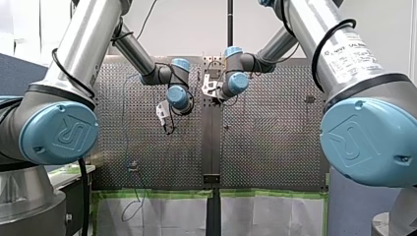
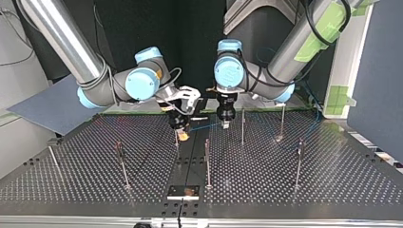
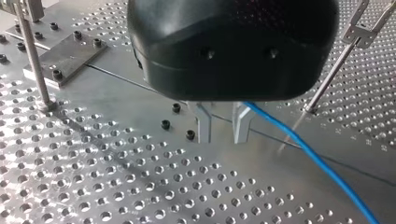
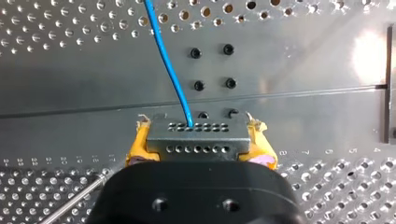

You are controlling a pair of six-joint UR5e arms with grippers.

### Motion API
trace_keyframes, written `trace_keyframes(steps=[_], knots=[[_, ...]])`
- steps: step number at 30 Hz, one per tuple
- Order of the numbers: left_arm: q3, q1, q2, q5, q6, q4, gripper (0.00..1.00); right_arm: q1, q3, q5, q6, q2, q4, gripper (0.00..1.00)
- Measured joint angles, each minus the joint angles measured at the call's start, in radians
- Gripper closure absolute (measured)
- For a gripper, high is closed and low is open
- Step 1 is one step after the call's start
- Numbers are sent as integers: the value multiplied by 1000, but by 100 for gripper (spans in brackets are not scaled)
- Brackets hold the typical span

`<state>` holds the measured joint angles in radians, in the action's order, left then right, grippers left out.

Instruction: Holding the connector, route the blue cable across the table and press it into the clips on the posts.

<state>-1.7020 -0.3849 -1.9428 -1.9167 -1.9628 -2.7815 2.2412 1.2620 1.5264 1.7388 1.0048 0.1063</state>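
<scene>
tabletop [image 4: 70,93]; right end effector [image 4: 198,125] grips connector [image 4: 198,140] (blue cable [image 4: 168,65]).

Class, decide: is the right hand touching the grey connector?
Touching. In the right wrist view, yellow pads of the right hand clamp both ends of the connector.

It's a grey perforated metal table [image 2: 294,190] with a solid strip down the middle. A bunch of thin metal posts [image 2: 207,164] stand on it, plus one small bolted plate [image 2: 183,191].

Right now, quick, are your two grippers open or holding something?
Left gripper: fingers open; the blue cable runs close by one finger.
Right gripper: shut on the connector.
</scene>
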Motion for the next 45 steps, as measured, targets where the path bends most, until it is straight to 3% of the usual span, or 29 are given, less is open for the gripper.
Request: trace_keyframes(steps=[1,2,7,24,35,45], knots=[[0,0,0,1,1,0,78,1,0,0,-1,0,0,100],[1,-1,0,1,2,-1,86,1,0,0,-1,1,0,100],[0,-4,0,1,6,-2,100,1,0,0,-2,5,0,100],[0,-15,74,-19,-5,-9,100,-1,0,1,5,48,-1,100],[0,-19,169,-18,-5,-28,100,-14,0,0,31,147,-28,100],[6,-19,188,7,-8,-27,100,-36,0,0,39,220,-71,100]])
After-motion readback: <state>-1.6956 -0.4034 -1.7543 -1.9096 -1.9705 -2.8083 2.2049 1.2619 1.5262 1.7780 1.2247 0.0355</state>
